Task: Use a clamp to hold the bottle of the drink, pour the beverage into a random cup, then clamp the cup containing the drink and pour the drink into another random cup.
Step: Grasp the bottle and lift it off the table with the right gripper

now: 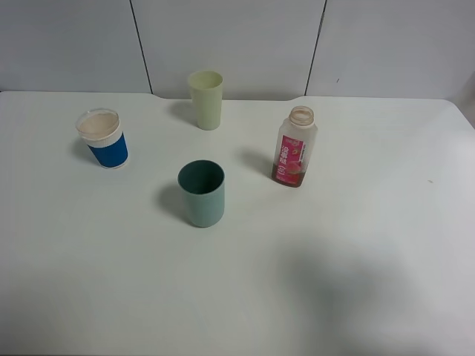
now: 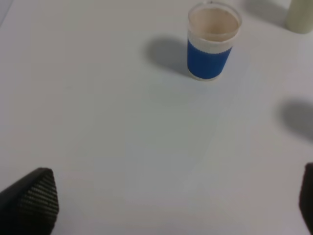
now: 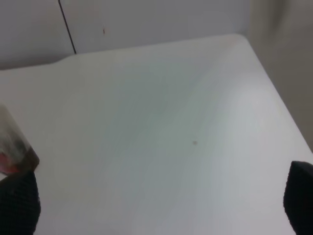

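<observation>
The clear bottle with a pink-red label and reddish-brown liquid at its base stands uncapped right of centre; part of it shows in the right wrist view as the bottle. The teal-green tumbler stands upright at the table's middle. The blue-banded white cup stands at the left, also seen as the cup. Neither arm appears in the high view. My left gripper is open, well short of the blue-banded cup. My right gripper is open with nothing between its fingers, the bottle just beyond one fingertip.
A taller pale yellow-green cup stands at the back centre; its base shows as the cup. The white table meets a grey panelled wall at the back. The table's right corner is in the right wrist view.
</observation>
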### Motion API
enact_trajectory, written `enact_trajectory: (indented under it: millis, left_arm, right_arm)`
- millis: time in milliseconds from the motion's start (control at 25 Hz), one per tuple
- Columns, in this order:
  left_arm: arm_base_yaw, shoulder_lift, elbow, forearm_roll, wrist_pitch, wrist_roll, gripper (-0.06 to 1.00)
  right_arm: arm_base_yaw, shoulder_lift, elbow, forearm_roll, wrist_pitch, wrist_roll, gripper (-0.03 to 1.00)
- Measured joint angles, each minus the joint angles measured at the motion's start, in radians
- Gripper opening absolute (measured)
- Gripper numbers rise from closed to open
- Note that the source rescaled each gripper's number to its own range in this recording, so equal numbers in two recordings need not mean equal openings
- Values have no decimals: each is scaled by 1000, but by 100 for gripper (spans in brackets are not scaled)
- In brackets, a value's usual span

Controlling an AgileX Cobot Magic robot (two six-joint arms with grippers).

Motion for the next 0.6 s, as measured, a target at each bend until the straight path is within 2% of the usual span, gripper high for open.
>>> enact_trajectory:
  millis: [280,320,600]
  left_arm:
    - [0,0,0,0,0,0,100]
    - [0,0,0,0,0,0,100]
    - [0,0,0,0,0,0,100]
  right_arm:
    - [0,154,-4,0,-5,-29,100]
    - [0,213,-4,0,-6,-78,100]
    - [16,366,-4,-1,-11,-228,100]
